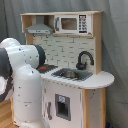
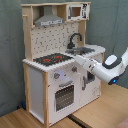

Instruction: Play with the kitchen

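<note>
The kitchen (image 2: 47, 80) is a tall toy of pale wood and white panels and shows in both exterior views. It has a grey hood (image 2: 49, 20), a black faucet (image 2: 75, 39), a red-ringed stovetop (image 2: 50, 59), knobs (image 2: 57, 76) and an oven door (image 2: 64, 96). In the second exterior view my gripper (image 2: 76, 59) reaches in from the right. It sits at the counter's front edge, just above the right-hand knob (image 2: 74, 69). In the first exterior view my white arm (image 1: 25, 75) hides the gripper and part of the kitchen (image 1: 75, 85).
A microwave (image 1: 73, 23) sits on the top shelf beside the hood. The sink (image 1: 71, 75) lies under the faucet (image 1: 84, 59). A rounded counter end (image 1: 102, 79) sticks out at the first exterior view's right. A wooden floor (image 2: 105, 110) lies in front, with a grey curtain behind.
</note>
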You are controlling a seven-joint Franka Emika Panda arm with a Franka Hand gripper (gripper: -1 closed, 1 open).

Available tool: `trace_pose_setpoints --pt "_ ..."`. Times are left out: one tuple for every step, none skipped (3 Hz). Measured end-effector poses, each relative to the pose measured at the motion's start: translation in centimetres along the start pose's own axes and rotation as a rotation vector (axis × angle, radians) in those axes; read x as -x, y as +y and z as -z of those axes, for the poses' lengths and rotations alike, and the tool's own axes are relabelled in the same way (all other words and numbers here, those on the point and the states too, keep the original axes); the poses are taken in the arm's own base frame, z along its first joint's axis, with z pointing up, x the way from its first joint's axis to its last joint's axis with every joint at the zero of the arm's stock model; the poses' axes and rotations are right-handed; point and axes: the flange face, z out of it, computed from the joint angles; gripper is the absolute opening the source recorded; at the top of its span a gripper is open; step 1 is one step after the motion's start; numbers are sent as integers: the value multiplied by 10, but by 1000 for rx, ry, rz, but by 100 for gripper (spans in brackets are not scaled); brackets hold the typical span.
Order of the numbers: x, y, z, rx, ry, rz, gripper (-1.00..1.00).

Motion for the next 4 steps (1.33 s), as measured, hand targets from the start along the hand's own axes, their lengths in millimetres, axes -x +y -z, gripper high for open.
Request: trace_pose_setpoints --pt "5 23 -2 -11 -78 -64 100" --pt "8 45 -5 -41 -144 -146 100" --pt "12 64 -12 -93 -205 -246 100" --pt "17 83 -23 -152 -261 -354 100"
